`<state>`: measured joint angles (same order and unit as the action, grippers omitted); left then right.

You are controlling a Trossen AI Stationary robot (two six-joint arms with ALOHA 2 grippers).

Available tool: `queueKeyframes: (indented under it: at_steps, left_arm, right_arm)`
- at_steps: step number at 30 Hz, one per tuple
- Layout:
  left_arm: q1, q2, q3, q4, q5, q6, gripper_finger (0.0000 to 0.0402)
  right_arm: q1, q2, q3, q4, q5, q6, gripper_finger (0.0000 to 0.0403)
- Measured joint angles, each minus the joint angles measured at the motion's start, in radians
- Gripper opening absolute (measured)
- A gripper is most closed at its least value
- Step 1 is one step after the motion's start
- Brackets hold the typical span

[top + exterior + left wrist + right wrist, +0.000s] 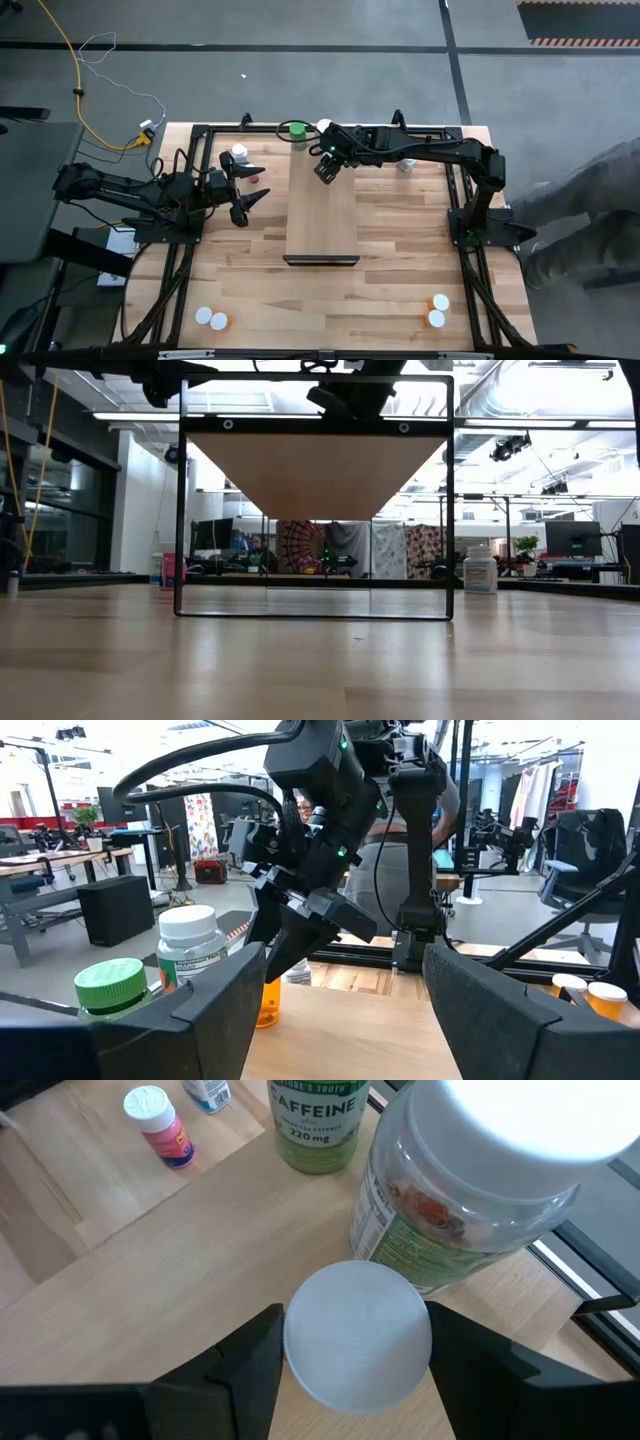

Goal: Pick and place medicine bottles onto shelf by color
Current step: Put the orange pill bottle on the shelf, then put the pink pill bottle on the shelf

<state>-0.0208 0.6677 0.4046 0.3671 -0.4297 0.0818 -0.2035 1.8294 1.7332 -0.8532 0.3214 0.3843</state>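
Bottles are sitting in several groups. From above I am seeing a green-capped bottle (296, 129) and a white-capped one (324, 127) at the far end of the shelf (322, 215), two more (211, 319) near the table's (400, 290) near left corner, and two (438, 309) near the near right corner. Another white-capped bottle (238, 156) is standing on the table just beside the left gripper (248, 190).

My right gripper (325, 170) is reaching over the far end of the shelf. In the right wrist view its fingers (240, 1365) are closing on either side of a small bottle's round white cap (357, 1335), touching it on both sides, so I am reading it as grasping that bottle. Just beyond it a clear bottle (480, 1190) with a green label is standing, beside a green one (318, 1120) marked caffeine. A small pinkish bottle (160, 1125) is standing on the tabletop off the board.

My left gripper is waiting left of the shelf, fingers (210, 1000) spread wide and holding nothing.
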Motion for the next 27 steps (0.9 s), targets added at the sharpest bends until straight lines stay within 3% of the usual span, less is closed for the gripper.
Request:
queueKeyframes:
  at_steps: [5, 18, 27]
  left_arm:
    - [0.000, 0.000, 0.000, -0.003, 0.000, 0.000, 0.0262]
    - [0.000, 0.000, 0.000, -0.004, 0.000, 0.000, 0.0262]
    - [0.000, 0.000, 0.000, -0.004, 0.000, 0.000, 0.0262]
  right_arm:
    - [0.000, 0.000, 0.000, 0.000, 0.000, -0.005, 0.0220]
    - [0.000, 0.000, -0.001, 0.000, 0.001, -0.053, 0.0305]
    - [0.000, -0.065, -0.001, -0.081, 0.014, -0.118, 0.0310]
